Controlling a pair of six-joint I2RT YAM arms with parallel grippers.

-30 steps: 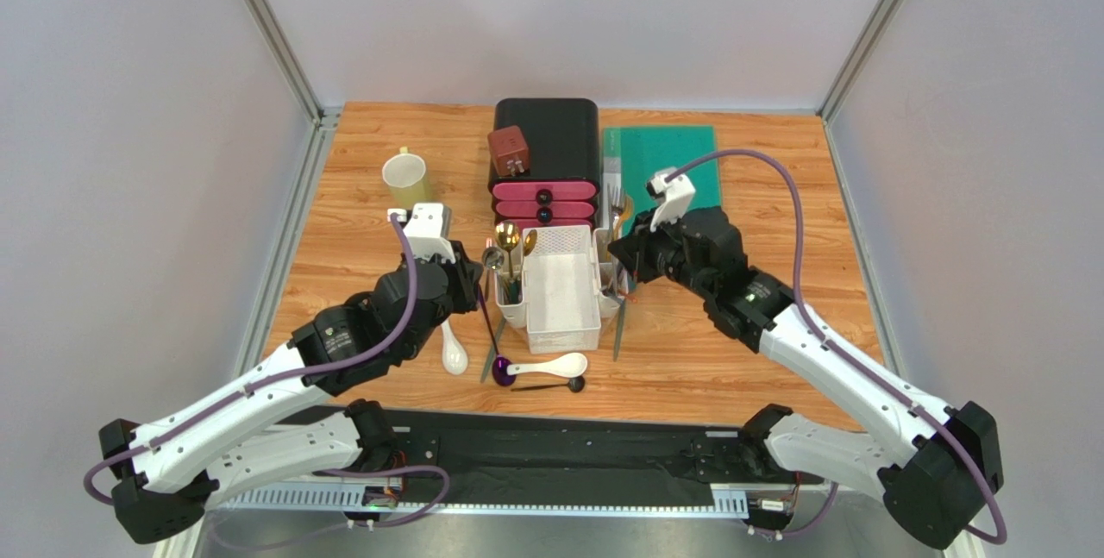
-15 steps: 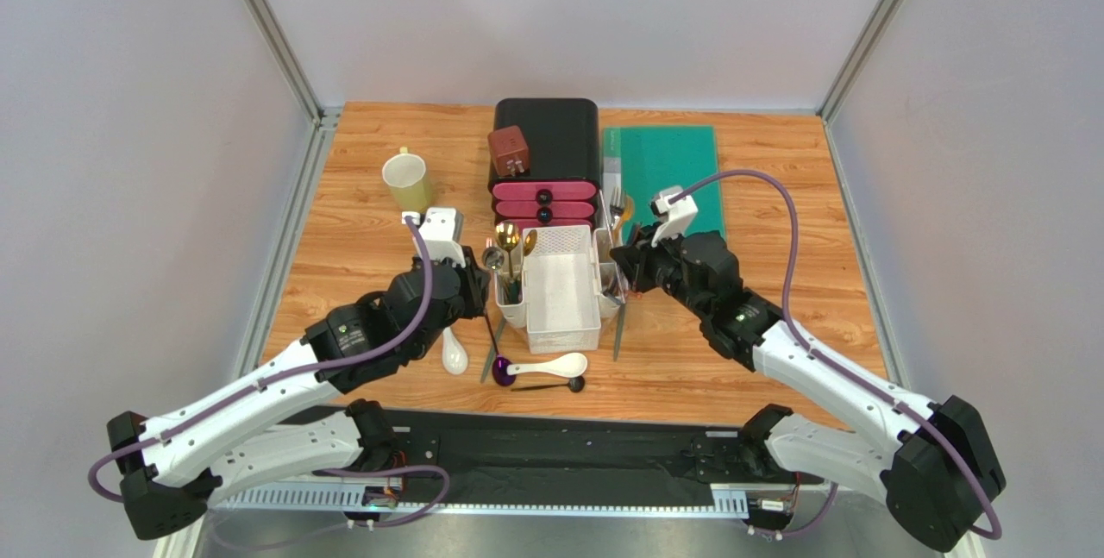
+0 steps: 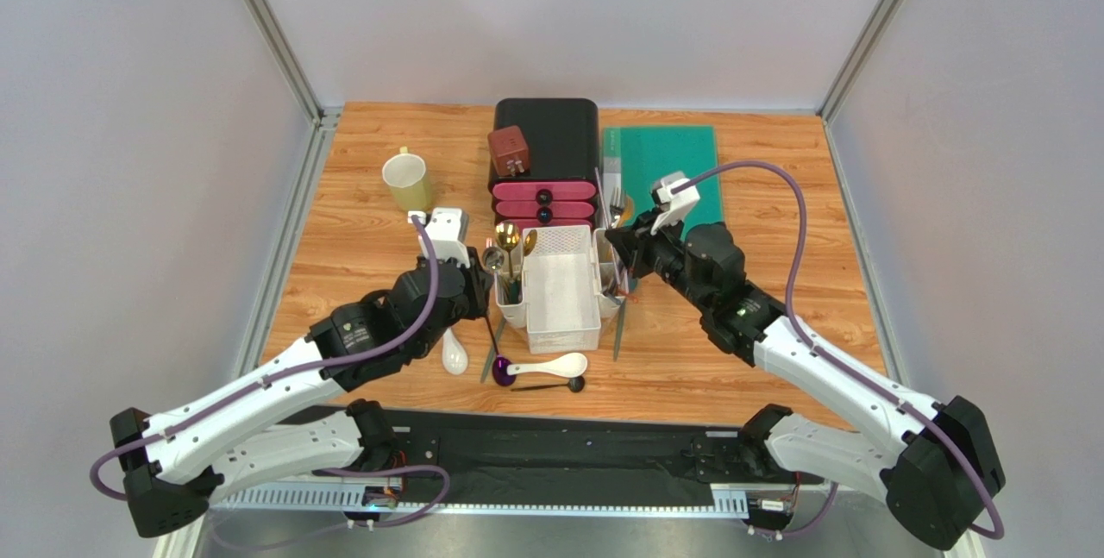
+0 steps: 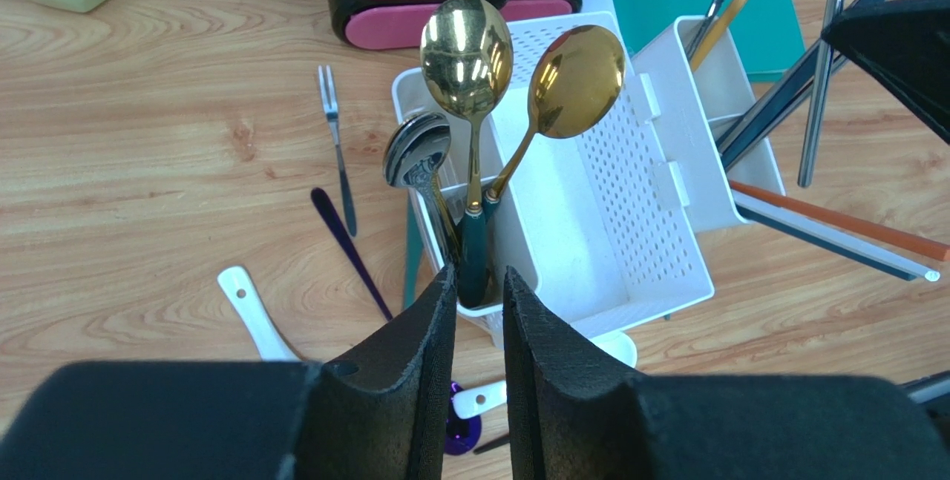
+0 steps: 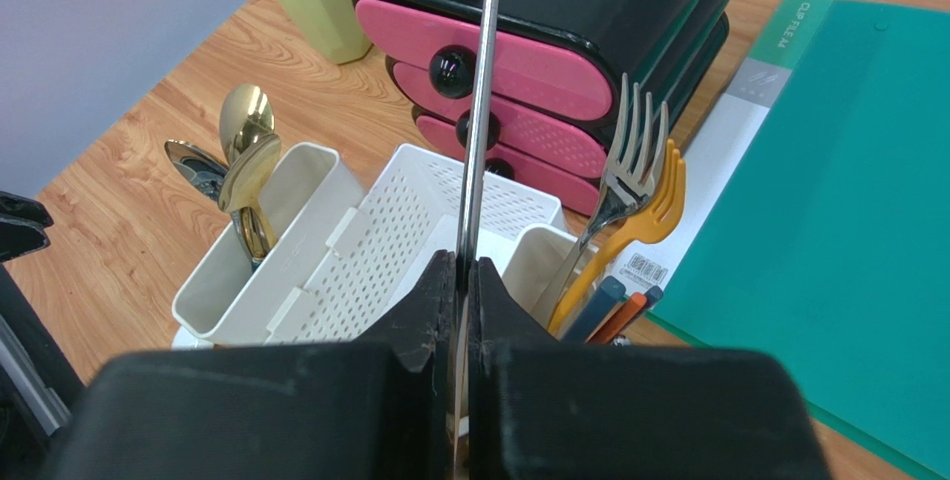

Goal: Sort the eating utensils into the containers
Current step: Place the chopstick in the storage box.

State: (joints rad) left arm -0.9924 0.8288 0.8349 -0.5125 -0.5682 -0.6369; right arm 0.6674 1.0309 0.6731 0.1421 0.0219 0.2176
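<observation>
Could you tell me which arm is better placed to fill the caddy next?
Right: the right gripper grips a thin silver utensil above the white plastic caddy; the left gripper looks empty.

High fixed camera looks down from behind; wrist cameras (close, oblique) face inward, all sharing the caddy (image 3: 561, 280).

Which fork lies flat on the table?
The small silver fork beside the spoon bin; the large silver fork and the orange fork stand in the other side bin.
</observation>
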